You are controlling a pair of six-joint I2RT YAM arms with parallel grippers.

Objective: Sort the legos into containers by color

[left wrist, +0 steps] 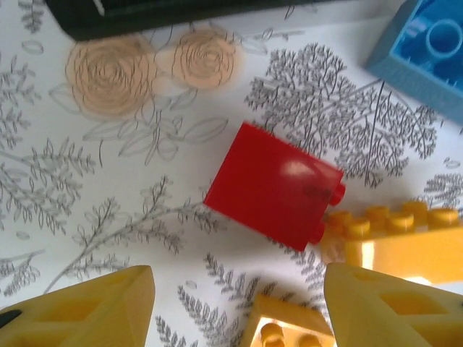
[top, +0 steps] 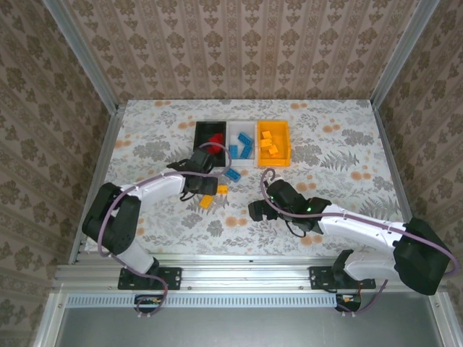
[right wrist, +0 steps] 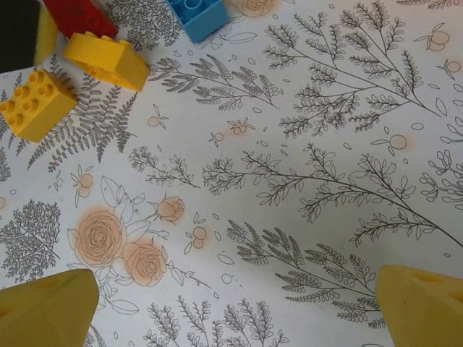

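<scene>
A loose red brick (left wrist: 275, 184) lies on the flowered tablecloth just ahead of my open left gripper (left wrist: 242, 318), untouched. Two orange-yellow bricks (left wrist: 405, 235) (left wrist: 289, 325) lie beside it, one between the fingers' tips. A blue brick (left wrist: 427, 50) lies further off, near the black bin (left wrist: 145, 14). From above, the black bin (top: 200, 144), white bin (top: 234, 134) and orange-yellow bin (top: 286, 144) stand in a row, and the left gripper (top: 194, 188) hovers in front of them. My right gripper (top: 255, 211) is open over bare cloth (right wrist: 235, 318).
The black bin holds a red brick (top: 215, 139), the white bin blue bricks (top: 244, 148), the orange-yellow bin yellow bricks (top: 269, 144). Loose on the cloth are a blue brick (top: 233, 174) and yellow bricks (top: 207, 201). Metal rails frame the table.
</scene>
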